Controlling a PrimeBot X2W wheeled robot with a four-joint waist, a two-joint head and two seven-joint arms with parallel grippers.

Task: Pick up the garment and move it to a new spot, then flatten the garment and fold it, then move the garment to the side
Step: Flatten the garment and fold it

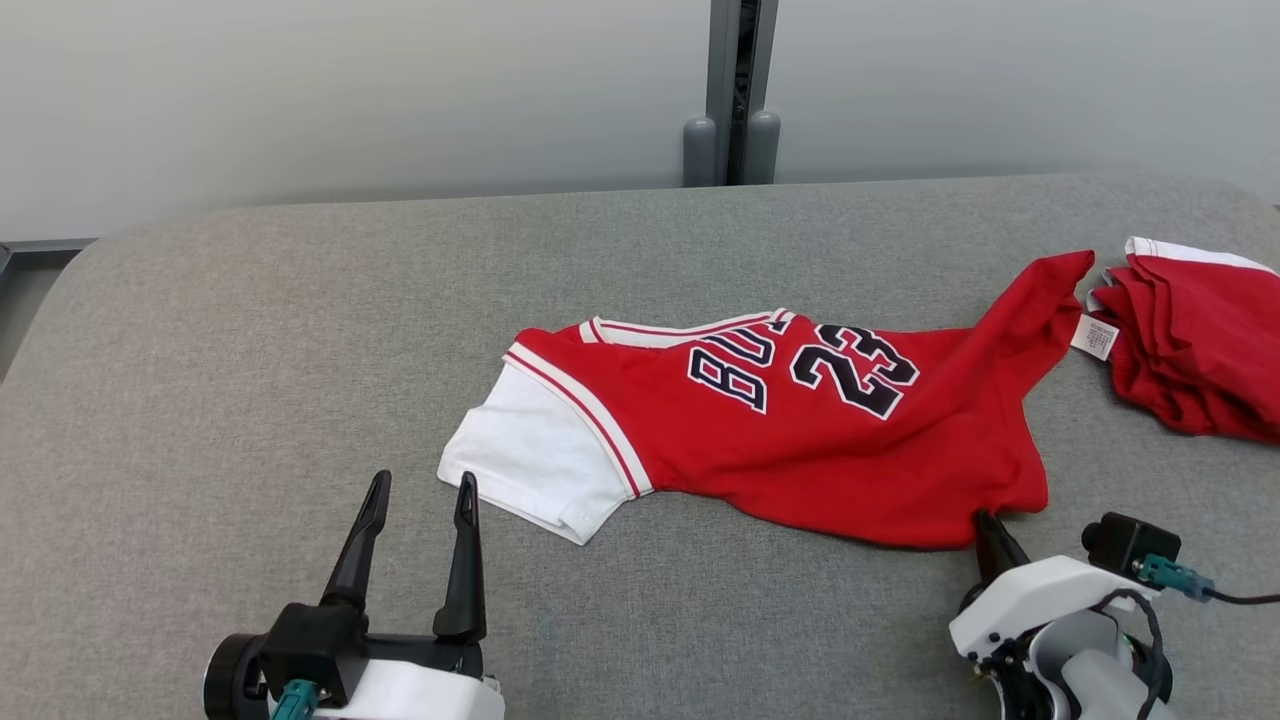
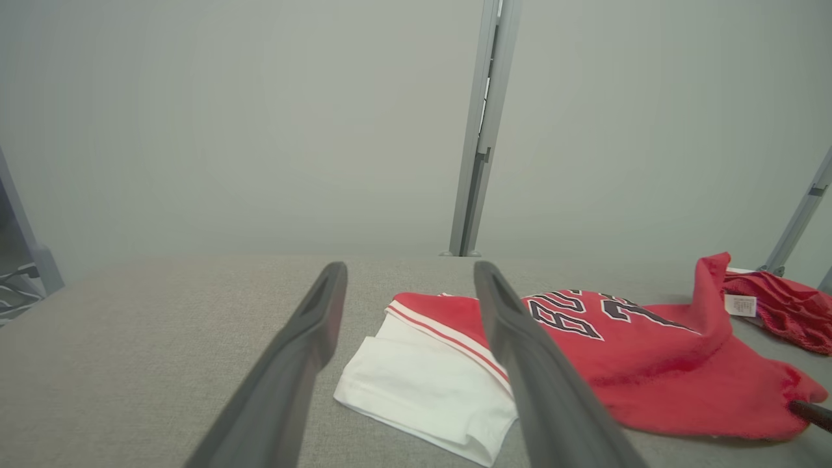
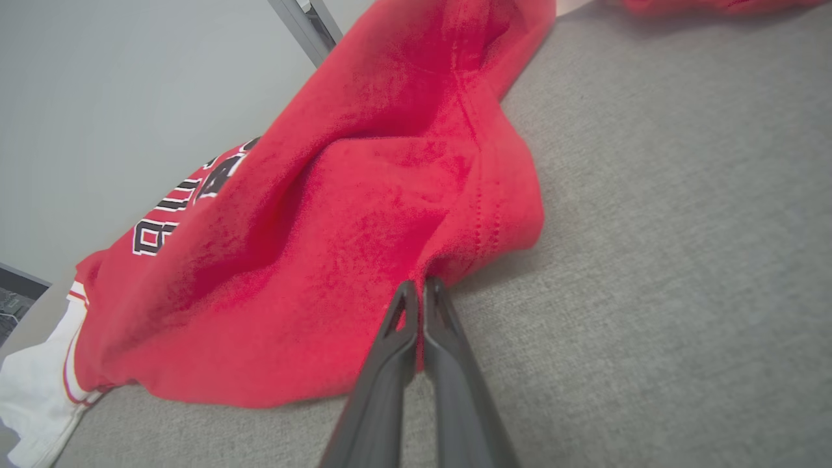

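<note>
The garment (image 1: 800,430) is a red jersey with a white sleeve and the number 23, lying crumpled across the middle of the grey padded table (image 1: 250,330). My right gripper (image 1: 985,522) sits at the jersey's near right corner. In the right wrist view its fingers (image 3: 420,289) are pressed together on the red hem of the garment (image 3: 364,247). My left gripper (image 1: 420,490) stands open in front of the white sleeve, apart from it. In the left wrist view the left gripper (image 2: 409,273) frames the white sleeve between its fingers.
A second red garment (image 1: 1190,340) lies bunched at the table's far right edge, close to the jersey's raised corner with a white label (image 1: 1094,337). A grey post (image 1: 735,90) stands against the wall behind the table. Bare grey surface stretches to the left.
</note>
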